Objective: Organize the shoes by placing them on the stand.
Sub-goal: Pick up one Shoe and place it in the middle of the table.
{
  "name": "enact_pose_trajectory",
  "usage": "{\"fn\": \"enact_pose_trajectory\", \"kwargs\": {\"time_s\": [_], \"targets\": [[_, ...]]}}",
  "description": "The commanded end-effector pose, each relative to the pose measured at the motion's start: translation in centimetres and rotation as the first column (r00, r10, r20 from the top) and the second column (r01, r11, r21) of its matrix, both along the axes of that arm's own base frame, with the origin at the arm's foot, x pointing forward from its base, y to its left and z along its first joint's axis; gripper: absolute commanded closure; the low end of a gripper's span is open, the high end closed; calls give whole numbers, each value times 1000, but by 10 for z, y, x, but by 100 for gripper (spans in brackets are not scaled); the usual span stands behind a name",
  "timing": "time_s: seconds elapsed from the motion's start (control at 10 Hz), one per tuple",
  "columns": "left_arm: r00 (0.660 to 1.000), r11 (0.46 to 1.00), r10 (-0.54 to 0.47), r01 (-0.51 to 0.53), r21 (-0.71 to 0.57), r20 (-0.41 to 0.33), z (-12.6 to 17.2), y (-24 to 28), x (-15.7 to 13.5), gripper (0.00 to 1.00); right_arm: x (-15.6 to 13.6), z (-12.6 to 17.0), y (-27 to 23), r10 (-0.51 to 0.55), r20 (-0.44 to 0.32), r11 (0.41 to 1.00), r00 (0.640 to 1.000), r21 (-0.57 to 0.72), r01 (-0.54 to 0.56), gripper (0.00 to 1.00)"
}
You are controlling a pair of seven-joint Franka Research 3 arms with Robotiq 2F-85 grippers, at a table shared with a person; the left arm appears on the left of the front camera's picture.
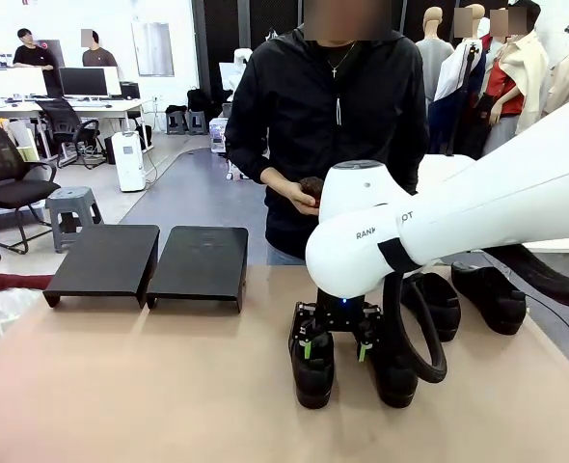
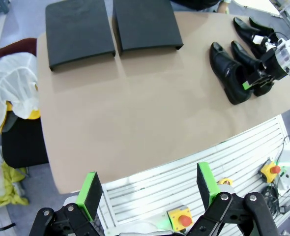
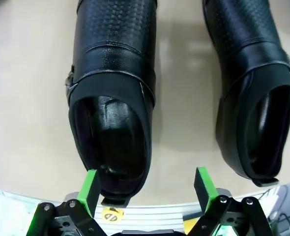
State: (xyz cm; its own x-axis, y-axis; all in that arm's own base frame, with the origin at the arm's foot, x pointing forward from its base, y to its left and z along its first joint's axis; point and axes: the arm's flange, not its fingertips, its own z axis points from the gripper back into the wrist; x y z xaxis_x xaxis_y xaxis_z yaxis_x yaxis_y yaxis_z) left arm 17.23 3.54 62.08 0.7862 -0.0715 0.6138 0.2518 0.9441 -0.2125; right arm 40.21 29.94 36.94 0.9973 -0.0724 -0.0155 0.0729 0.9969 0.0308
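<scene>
Two pairs of glossy black shoes lie at the right of the table. The near pair is one shoe point(image 1: 313, 374) point(image 3: 113, 113) and its mate point(image 1: 394, 376) point(image 3: 253, 98); the far pair point(image 1: 463, 299) lies behind them. My right gripper point(image 1: 338, 342) point(image 3: 146, 189) is open and low over the near left shoe, its green pads point(image 3: 90, 189) on either side of the heel, not clamped. The stand, two sloped black platforms point(image 1: 104, 260) point(image 1: 200, 262) point(image 2: 78, 29) point(image 2: 145, 24), is at the far left with nothing on it. My left gripper point(image 2: 147, 191) hangs open, high above the table's near edge.
A person in a black top point(image 1: 328, 106) stands at the far side behind the shoes, one hand at the waist. A white bag point(image 2: 14, 93) over a dark chair sits off the table's left edge. Bare tabletop point(image 1: 169, 376) lies between stand and shoes.
</scene>
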Motion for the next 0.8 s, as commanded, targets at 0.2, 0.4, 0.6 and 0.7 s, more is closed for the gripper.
{"fn": "enact_pose_trajectory", "kwargs": {"time_s": [0.2, 0.4, 0.6, 0.7], "targets": [[1000, 1000, -11, 11, -9, 3, -1, 1, -2, 0, 18, -10, -2, -81, 14, 996, 997, 26, 80, 0], [1000, 1000, -11, 11, -9, 3, -1, 1, -2, 0, 21, -12, -3, -83, 7, 995, 996, 48, 83, 0], [1000, 1000, -11, 11, -9, 3, -1, 1, -2, 0, 26, -21, 1, -93, -13, 995, 996, 32, 94, 0], [1000, 1000, -11, 11, -9, 3, -1, 1, -2, 0, 26, -24, 2, -107, -14, 994, 994, 27, 107, 47]]}}
